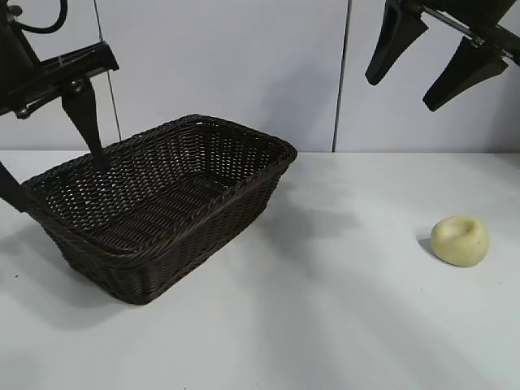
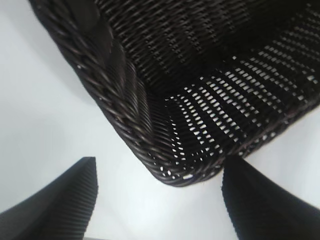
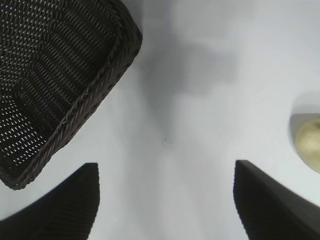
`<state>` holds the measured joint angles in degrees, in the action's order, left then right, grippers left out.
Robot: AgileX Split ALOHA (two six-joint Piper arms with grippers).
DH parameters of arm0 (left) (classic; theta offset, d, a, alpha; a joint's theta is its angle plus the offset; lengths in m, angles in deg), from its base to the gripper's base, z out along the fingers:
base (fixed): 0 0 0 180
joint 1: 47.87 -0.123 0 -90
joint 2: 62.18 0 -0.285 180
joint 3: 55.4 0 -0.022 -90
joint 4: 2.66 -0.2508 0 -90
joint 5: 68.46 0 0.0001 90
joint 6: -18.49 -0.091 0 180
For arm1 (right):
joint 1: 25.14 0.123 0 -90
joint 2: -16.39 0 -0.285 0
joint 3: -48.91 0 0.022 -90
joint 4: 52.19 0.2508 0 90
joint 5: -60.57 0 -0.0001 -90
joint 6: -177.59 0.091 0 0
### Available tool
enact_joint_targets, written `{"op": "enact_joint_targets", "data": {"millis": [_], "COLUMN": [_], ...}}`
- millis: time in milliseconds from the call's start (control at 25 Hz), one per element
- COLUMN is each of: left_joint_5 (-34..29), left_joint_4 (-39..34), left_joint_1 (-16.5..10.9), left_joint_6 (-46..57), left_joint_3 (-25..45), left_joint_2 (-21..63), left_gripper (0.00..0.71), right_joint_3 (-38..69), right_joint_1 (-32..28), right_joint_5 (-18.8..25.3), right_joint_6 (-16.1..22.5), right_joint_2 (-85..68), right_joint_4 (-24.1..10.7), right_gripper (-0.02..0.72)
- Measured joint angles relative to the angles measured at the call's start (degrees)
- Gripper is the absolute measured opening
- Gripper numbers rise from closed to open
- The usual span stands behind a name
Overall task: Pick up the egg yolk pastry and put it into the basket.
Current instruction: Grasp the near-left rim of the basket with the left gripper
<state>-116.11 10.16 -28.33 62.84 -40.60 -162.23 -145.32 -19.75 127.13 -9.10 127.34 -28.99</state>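
The egg yolk pastry, a pale yellow bun with a dimple on top, lies alone on the white table at the right. It peeks in at the edge of the right wrist view as the pastry. The dark brown wicker basket stands at the left with nothing in it. My right gripper hangs open high above the table, up and to the left of the pastry, holding nothing. My left gripper is open over the basket's left end, one finger above its rim.
The white table spreads between basket and pastry. A pale wall with a vertical seam closes the back. The basket's corner fills the left wrist view, and its rim shows in the right wrist view.
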Motion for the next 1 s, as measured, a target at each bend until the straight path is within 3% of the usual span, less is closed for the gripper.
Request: {"op": "enact_joint_targets", "data": {"millis": [520,1000], "left_joint_5": [2.8,3.9], "left_joint_4": [-3.9,-4.7], "left_joint_1": [0.0,0.0], "left_joint_6": [8.5,9.4], "left_joint_3": [1.3,1.7], "left_joint_2": [0.0,-2.0], "left_gripper": [0.512,0.512], "right_joint_3": [0.0,0.0], "right_joint_1": [0.0,0.0], "right_joint_5": [0.1,0.1], "right_joint_6": [0.0,0.0], "right_joint_2": [0.0,0.0], "right_joint_4": [0.0,0.0], "right_gripper": [0.540,0.540]}}
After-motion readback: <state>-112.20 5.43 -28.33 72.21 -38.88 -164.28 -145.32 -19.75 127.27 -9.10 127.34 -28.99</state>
